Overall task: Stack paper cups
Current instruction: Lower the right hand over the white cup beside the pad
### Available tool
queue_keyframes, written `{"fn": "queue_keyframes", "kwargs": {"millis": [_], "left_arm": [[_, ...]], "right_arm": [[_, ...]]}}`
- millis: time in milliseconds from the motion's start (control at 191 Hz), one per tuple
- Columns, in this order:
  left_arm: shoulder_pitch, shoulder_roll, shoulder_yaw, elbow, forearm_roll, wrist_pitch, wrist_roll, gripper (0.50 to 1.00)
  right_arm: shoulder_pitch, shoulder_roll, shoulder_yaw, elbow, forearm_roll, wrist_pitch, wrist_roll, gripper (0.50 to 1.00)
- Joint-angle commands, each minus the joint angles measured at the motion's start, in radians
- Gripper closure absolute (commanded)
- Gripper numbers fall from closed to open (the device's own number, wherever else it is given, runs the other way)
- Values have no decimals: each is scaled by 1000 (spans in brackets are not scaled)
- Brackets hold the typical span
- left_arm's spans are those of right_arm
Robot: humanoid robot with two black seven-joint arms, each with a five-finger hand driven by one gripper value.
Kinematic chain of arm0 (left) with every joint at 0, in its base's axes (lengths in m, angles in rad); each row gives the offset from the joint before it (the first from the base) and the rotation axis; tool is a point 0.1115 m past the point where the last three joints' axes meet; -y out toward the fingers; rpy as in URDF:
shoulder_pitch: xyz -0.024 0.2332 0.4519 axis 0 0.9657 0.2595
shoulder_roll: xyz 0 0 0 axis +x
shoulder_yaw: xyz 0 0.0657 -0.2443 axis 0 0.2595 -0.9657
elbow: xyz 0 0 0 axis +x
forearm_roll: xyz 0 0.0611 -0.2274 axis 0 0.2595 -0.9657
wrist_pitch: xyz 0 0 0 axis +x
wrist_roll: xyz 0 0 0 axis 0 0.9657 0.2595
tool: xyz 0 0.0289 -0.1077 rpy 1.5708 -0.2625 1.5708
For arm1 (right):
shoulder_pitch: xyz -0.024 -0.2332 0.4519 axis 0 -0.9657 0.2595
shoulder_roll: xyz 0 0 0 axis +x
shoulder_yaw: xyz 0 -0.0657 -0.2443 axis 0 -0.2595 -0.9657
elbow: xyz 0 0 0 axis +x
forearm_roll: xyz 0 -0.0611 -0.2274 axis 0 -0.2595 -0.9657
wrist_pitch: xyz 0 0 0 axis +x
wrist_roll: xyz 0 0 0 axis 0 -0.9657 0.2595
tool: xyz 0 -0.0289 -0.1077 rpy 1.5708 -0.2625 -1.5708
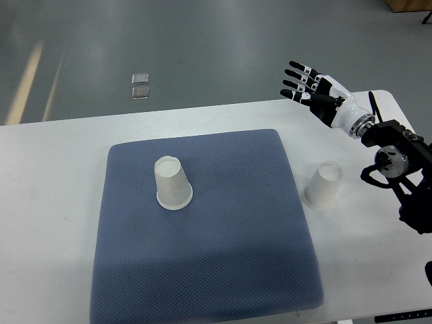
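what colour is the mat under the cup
Dark blue-grey with a fine dotted weave, the mat shows best in the top view.

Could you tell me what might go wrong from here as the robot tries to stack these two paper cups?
Both cups stand upside down, so the right robot hand, open and well above them, could tip or crush the light cup on the table when closing on it. The cup on the blue mat sits on a soft surface and might wobble or topple when the other is pushed over it.
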Motion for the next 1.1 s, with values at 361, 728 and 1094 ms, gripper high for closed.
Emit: {"fn": "queue_keyframes", "kwargs": {"millis": [361, 728, 1094], "left_arm": [[0, 0, 0, 0, -1, 0, 0, 500], [0, 0, 0, 0, 1, 0, 0, 500], [0, 0, 0, 0, 1, 0, 0, 500]], "right_arm": [[157, -458, -499, 333, -256, 36, 98, 591], [167, -575, -626, 467, -692, -102, 183, 626], [167, -584, -722, 468, -897, -178, 216, 626]]}}
